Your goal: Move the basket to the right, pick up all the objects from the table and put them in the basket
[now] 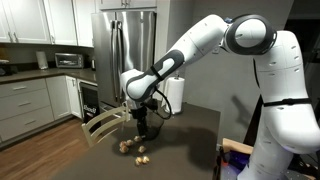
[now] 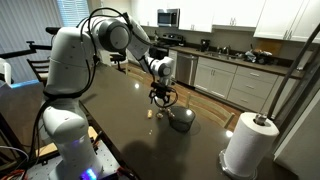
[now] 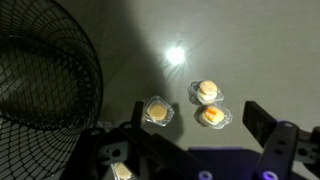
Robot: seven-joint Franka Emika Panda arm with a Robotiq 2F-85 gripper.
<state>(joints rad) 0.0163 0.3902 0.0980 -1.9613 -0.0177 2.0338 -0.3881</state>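
Claw (image 3: 186, 138) wide above lumpy tan objects (image 3: 207, 92), beside wire-mesh basket (image 3: 40, 80)

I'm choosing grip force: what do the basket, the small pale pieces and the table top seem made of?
Basket: dark wire mesh, probably metal; thin crossing strands you can see through.
Pieces: pale, lumpy, yellowish centres; material unclear, maybe plastic or foam.
Table: dark, smooth top reflecting a light spot; perhaps laminate or coated wood.

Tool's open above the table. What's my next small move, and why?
Probably lower the open tool onto the tan piece below it: it hangs above loose pieces, holding nothing, with the mesh basket beside them.
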